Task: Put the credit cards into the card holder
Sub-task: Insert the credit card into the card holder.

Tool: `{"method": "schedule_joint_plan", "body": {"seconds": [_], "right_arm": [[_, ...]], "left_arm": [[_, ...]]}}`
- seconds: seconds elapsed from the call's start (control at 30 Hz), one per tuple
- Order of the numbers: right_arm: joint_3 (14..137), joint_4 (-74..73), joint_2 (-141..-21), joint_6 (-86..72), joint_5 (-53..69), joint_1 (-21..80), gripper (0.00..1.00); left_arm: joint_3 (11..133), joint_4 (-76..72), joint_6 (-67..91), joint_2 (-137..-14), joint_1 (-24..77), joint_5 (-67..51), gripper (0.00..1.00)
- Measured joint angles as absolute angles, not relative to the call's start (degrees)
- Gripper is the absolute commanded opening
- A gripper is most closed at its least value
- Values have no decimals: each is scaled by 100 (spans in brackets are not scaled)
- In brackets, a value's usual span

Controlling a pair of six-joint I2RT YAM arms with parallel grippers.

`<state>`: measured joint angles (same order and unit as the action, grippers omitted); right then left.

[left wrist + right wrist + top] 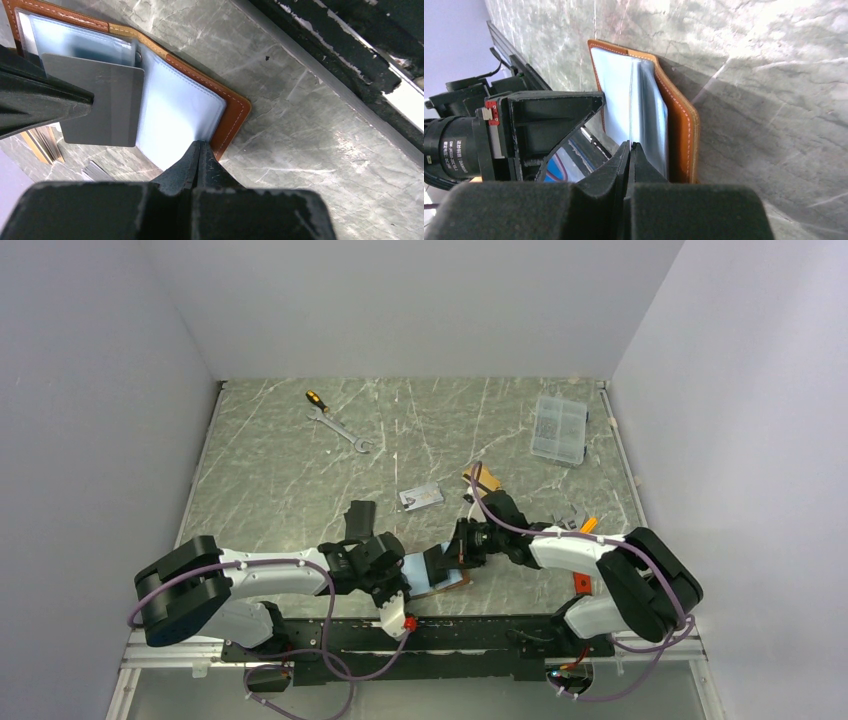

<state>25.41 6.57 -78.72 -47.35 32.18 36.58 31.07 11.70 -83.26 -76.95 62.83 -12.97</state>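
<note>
The tan-brown card holder (235, 112) lies open near the table's front edge, pale clear sleeves up; it also shows in the top view (456, 583) and the right wrist view (684, 125). My left gripper (202, 146) is shut on the edge of a clear sleeve (175, 110). My right gripper (630, 146) is shut on a silver-grey credit card (102, 102), held flat over the holder's left sleeve; from my right wrist the card is edge-on. A second silver card (420, 497) and a gold-orange card (485, 480) lie on the table behind.
A black pouch (358, 514) lies just behind my left wrist. A wrench (342, 429) and a screwdriver (316, 398) lie at the back left. A clear plastic box (560, 428) stands at the back right. The black mounting rail (330, 45) runs next to the holder.
</note>
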Motion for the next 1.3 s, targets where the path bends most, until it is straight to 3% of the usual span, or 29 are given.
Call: {"method": "schedule_joint_plan", "body": {"seconds": [0.77,1.3], "right_arm": [[2296,1190,-7752,-5236,1997,4167,0],[2220,1035,-7710,-5258,2029,4292,0]], "left_arm": [[3076,1153,-8348,-7664,6289,-1295,0],[3074,1164,-8350,-7660,6309,-1271,0]]}}
